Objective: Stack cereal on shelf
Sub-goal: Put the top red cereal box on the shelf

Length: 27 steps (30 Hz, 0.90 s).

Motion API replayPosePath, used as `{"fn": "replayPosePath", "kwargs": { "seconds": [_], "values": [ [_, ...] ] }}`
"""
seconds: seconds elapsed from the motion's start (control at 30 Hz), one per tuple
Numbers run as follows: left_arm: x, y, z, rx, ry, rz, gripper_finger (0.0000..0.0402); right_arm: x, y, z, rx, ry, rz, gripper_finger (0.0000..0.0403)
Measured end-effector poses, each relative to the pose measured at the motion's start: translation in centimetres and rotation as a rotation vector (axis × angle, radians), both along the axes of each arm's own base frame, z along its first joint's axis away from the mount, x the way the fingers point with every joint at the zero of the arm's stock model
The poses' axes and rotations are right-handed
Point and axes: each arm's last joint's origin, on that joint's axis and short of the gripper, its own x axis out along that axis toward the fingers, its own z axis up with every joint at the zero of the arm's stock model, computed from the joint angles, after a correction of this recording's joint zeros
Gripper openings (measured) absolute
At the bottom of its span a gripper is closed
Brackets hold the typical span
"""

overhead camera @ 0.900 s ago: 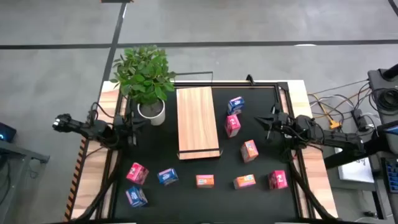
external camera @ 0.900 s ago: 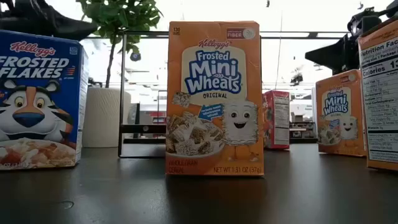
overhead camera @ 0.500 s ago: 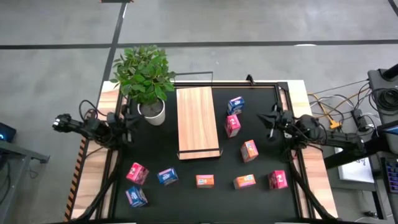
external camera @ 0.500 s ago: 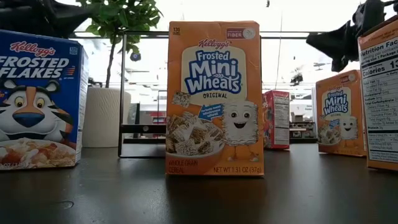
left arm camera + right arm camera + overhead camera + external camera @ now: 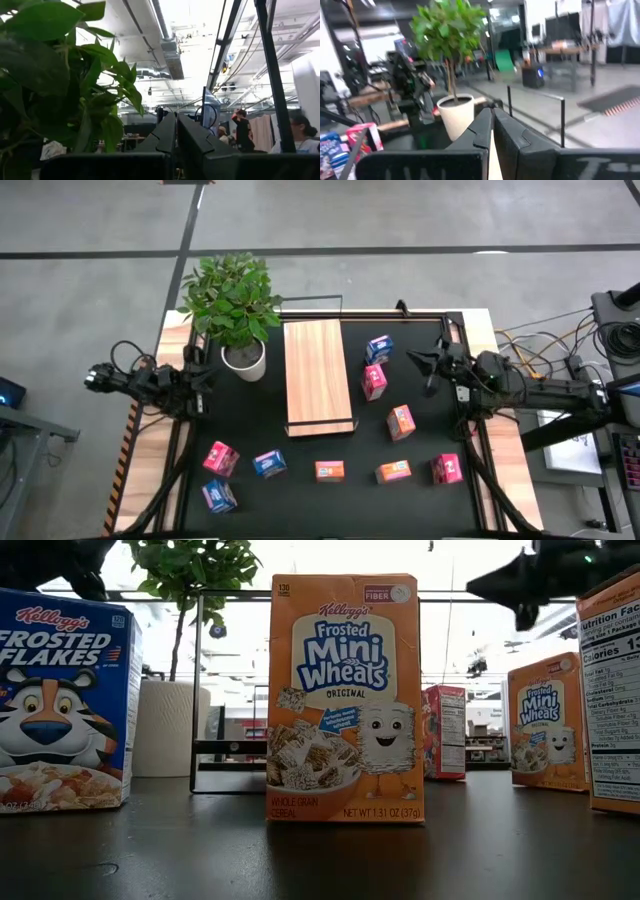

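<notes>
Long light-wood rectangular shelf board with thin black wire frame (image 5: 318, 376) standing on black tabletop (image 5: 420, 495), just right of white-potted green plant (image 5: 233, 305). Long axis running near edge to far edge; low black front lip at the near end; bare, no boxes on it.

Nine tiny cardboard cereal boxes (image 5: 329, 470), all off the board. Blue one (image 5: 379, 348) and pink-red one (image 5: 373, 380) just right of the board, orange one (image 5: 400, 421) a little nearer. Loose row along the near edge: pink-red (image 5: 219, 458), blue (image 5: 219, 496), blue (image 5: 268, 465), orange at centre, orange (image 5: 393, 471), pink-red (image 5: 446, 469). Low view: orange Mini-Wheats box (image 5: 346, 700) upright, front facing camera; blue Frosted Flakes box (image 5: 65, 700) upright beside it.

Left gripper (image 5: 205, 372) at the left table edge, close to the plant pot, raised off the table; fingers (image 5: 161, 137) pressed together, nothing between them.

Right gripper (image 5: 415, 361) above the right side of the tabletop, near the blue box, pointing toward the board; fingers (image 5: 481, 127) closed tight, empty. Height above the boxes hard to judge from above; in the low view well clear of box tops.
</notes>
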Motion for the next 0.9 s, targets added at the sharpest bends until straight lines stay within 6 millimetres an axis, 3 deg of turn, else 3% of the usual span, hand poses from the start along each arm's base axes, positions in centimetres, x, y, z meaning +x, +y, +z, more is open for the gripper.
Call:
{"fn": "replayPosePath", "kwargs": {
  "seconds": [0.27, 0.47, 0.67, 0.9],
  "values": [
    [-0.7, 0.2, 0.8, 0.063, -0.089, 0.083, 0.0000, 3.8, -0.7, 4.9, 0.287, 0.191, -0.058, 0.0009],
    [-1.0, 0.3, 1.1, 0.089, -0.120, 0.120, 0.0000, 5.6, -0.9, 7.0, 0.535, 0.389, -0.148, 0.0009],
    [-0.8, 0.3, 0.9, 0.096, -0.090, 0.124, 0.0000, 6.8, -0.9, 6.8, 0.691, 0.650, -0.294, 0.0009],
    [-0.7, 0.2, 0.8, 0.090, -0.076, 0.114, 0.0000, 9.3, -1.1, 6.0, 0.745, 0.772, -0.362, 0.0009]
  ]
}}
